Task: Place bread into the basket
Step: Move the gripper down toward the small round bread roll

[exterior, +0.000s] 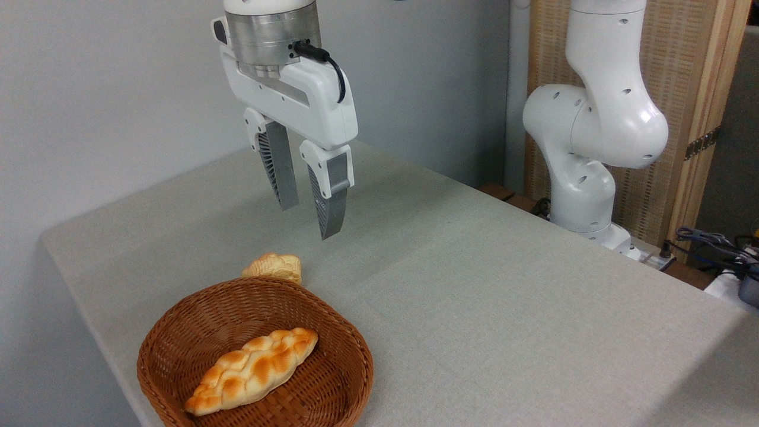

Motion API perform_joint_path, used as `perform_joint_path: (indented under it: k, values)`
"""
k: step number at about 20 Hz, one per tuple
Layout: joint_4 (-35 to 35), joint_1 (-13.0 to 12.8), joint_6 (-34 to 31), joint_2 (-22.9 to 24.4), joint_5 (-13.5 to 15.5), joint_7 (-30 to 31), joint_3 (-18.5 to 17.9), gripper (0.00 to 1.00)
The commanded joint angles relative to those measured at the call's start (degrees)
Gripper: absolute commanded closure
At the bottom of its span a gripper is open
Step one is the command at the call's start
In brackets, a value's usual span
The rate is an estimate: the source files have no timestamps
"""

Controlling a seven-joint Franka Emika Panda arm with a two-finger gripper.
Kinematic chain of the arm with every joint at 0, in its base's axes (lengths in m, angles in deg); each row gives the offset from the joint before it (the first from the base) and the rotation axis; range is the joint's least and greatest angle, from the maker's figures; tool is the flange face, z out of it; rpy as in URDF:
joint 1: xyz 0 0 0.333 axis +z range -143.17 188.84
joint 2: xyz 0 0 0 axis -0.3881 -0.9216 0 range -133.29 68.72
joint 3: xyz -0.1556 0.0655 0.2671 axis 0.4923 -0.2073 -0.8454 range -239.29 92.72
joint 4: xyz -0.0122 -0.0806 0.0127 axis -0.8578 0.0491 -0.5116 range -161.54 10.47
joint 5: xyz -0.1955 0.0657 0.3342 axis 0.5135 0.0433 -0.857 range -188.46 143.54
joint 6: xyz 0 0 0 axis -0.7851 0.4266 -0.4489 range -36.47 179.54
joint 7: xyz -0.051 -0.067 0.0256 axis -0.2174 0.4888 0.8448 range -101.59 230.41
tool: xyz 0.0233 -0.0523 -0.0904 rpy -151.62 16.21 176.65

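The bread [274,267], a small lumpy golden bun, lies on the table just behind the far rim of the basket [178,332], partly hidden by that rim. The round brown wicker basket sits at the front left and holds a long braided loaf [252,369]. My gripper [308,219] hangs open in the air above and slightly right of the bun, fingers pointing down, nothing between them.
The grey cloth-covered table [474,284] stretches to the right and back. The arm's white base [584,196] stands at the far right edge, with cables [711,243] beyond it. A grey wall runs close behind the table's left edge.
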Motion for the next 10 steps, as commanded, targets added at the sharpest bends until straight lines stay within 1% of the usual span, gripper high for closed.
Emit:
perform_joint_path:
  k: [1,8,9,10]
  values:
    - [1.37,-0.36,-1.6,-0.43,-0.34,0.52,-0.51,0.0]
    - [1.11,-0.44,-1.43,-0.52,0.01,0.87,0.11,0.0]
    - [0.41,-0.88,-0.9,-0.87,0.71,2.35,0.54,0.0]
    - [0.15,-0.97,-0.72,-1.31,1.32,3.67,1.94,0.0]
